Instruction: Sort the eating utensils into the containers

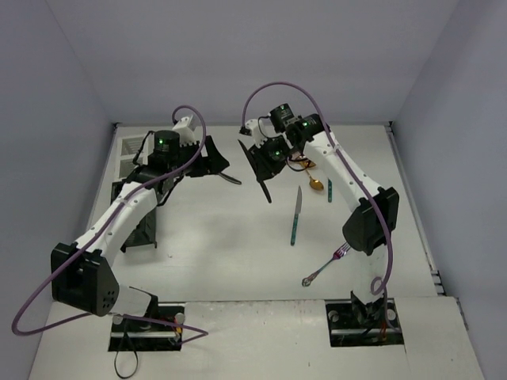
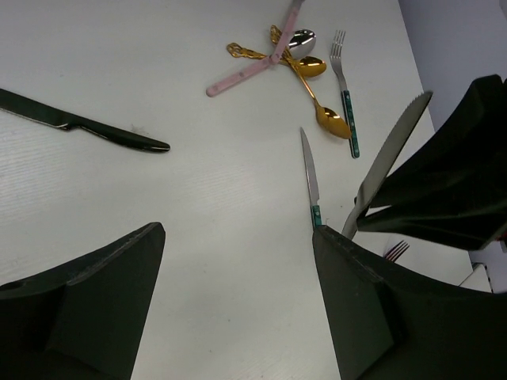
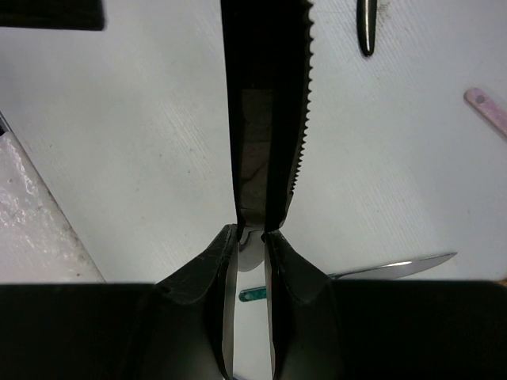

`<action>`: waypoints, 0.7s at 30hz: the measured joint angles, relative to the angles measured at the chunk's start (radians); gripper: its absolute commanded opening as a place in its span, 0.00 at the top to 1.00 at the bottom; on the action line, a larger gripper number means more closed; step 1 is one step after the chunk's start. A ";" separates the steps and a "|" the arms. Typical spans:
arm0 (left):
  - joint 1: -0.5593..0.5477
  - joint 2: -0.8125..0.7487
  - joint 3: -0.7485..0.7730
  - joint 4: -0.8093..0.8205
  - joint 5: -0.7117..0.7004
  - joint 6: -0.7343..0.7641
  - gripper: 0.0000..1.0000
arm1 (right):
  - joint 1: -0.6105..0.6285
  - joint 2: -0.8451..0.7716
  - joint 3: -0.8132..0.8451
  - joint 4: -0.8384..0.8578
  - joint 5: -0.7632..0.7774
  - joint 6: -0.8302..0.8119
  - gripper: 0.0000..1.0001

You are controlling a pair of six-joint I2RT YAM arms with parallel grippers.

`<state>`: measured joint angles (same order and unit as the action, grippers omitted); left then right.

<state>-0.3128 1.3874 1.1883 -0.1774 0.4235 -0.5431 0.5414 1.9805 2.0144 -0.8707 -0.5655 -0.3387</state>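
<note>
Where the table comes closest to the arm bases, a fork [image 1: 325,267] with pinkish tines lies flat, nearer than the teal-handled knife [image 1: 295,215] and a little to its right. That teal-handled knife rests flat at mid-table, blade pointing away from the bases. Well to its left, partly under the left arm, stands the black caddy [image 1: 142,229]. Just beyond the teal-handled knife and to its left, the right gripper [image 3: 252,231] has its jaws closed tight on a serrated knife [image 3: 265,111], held clear of the table. Further left of the teal-handled knife, the left gripper [image 2: 238,237] hovers with its jaws spread wide and nothing between them. A black knife [image 2: 79,123] lies flat on the table near it. Beyond the teal-handled knife's tip, gold spoons [image 2: 333,121], a pink-handled piece [image 2: 242,74] and a teal-handled fork [image 2: 347,111] lie in a loose cluster, some crossing. Farthest from it, at the back left, sits the white caddy [image 1: 131,150].
</note>
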 measured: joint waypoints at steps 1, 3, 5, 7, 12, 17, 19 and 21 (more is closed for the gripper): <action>-0.002 0.006 0.003 0.001 -0.004 -0.003 0.28 | 0.005 0.002 0.000 0.000 0.000 0.002 1.00; -0.008 0.009 0.011 0.005 -0.008 -0.009 0.30 | 0.015 0.010 0.004 0.001 0.000 0.007 1.00; -0.014 0.009 0.018 0.012 -0.010 -0.014 0.31 | 0.023 0.021 0.007 0.003 0.000 0.011 1.00; -0.018 0.009 0.020 0.025 -0.010 -0.017 0.31 | 0.025 0.030 0.010 0.005 0.001 0.016 1.00; -0.031 0.009 0.020 0.041 -0.003 -0.021 0.31 | 0.032 0.045 0.024 0.012 0.014 0.025 1.00; -0.042 0.010 0.020 0.057 0.000 -0.022 0.31 | 0.048 0.047 0.042 0.016 0.035 0.025 1.00; -0.046 0.010 0.020 0.061 0.001 -0.023 0.31 | 0.060 0.047 0.050 0.017 0.039 0.025 1.00; -0.046 0.012 0.020 0.065 0.002 -0.023 0.31 | 0.070 0.047 0.056 0.019 0.042 0.025 1.00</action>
<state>-0.3592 1.3993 1.2087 -0.1122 0.4255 -0.5659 0.6119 2.0274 2.0701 -0.8521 -0.5230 -0.3134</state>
